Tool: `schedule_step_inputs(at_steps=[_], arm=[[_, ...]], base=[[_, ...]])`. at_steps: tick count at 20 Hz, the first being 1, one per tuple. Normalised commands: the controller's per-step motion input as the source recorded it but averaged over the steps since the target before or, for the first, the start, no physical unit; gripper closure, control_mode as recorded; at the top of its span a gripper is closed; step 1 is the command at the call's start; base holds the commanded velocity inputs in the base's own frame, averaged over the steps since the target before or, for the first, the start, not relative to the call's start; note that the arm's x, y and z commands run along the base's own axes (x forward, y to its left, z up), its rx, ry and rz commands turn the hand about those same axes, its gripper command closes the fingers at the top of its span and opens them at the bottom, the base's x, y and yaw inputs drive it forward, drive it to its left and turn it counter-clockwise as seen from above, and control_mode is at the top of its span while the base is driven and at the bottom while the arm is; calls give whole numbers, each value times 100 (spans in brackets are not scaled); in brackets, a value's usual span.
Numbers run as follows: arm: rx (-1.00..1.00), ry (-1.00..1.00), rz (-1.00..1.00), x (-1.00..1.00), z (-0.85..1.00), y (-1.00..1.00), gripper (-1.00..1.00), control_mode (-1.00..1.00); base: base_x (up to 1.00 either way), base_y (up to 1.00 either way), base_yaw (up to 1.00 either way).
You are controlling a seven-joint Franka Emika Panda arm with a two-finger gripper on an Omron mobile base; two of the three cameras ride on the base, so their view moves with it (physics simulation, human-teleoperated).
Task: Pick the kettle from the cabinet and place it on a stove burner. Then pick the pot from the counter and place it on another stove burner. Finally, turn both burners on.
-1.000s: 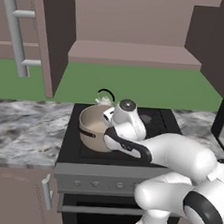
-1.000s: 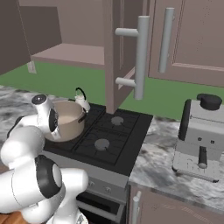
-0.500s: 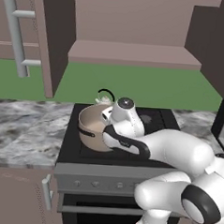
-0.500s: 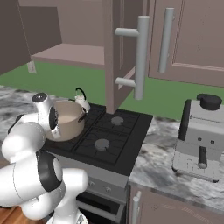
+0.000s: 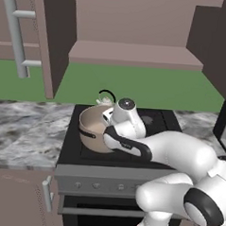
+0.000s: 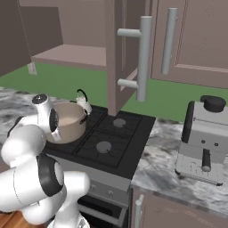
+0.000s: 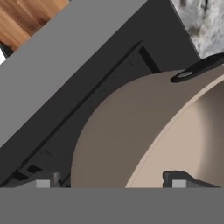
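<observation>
The tan pot (image 5: 91,124) stands on the front-left burner of the black cooktop (image 5: 157,118), one dark loop handle (image 7: 197,69) showing at its rim. Just behind it the small silvery kettle (image 5: 105,99) sits on the back-left burner, also seen as the kettle (image 6: 83,103) beyond the pot (image 6: 69,121). My gripper (image 7: 109,181) is low over the pot's near rim and is open. One fingertip (image 7: 43,180) is outside the pot wall and the other inside, and neither presses on it. The wall cabinet (image 5: 132,54) above is open, its shelf bare.
Two free burners (image 6: 103,146) lie on the cooktop's right half. A row of knobs (image 5: 96,185) runs along the stove front. A grey coffee machine (image 6: 205,138) stands on the marbled counter (image 6: 160,164) to the right. The open cabinet door with bar handle (image 6: 142,58) hangs over the stove's back right.
The jaws have spread apart and let go of the pot's rim. The pot, the kettle and the arm stay where they were.
</observation>
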Motion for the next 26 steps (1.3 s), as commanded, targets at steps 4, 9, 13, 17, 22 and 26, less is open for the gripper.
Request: schedule_step_inputs(at_steps=[4,9,13,17,22,26], arm=[[0,1,0,-12,26,0,-100,-100],[0,0,0,-11,35,0,-100,-100],[0,0,0,-15,30,0,-100,-100],[0,0,0,-24,24,0,-100,-100],[0,0,1,-41,13,0,-100,-100],[0,0,3,-54,13,0,-100,-100]], base=[[0,0,0],[0,0,0],[0,0,0],[0,0,0],[0,0,0],[0,0,0]])
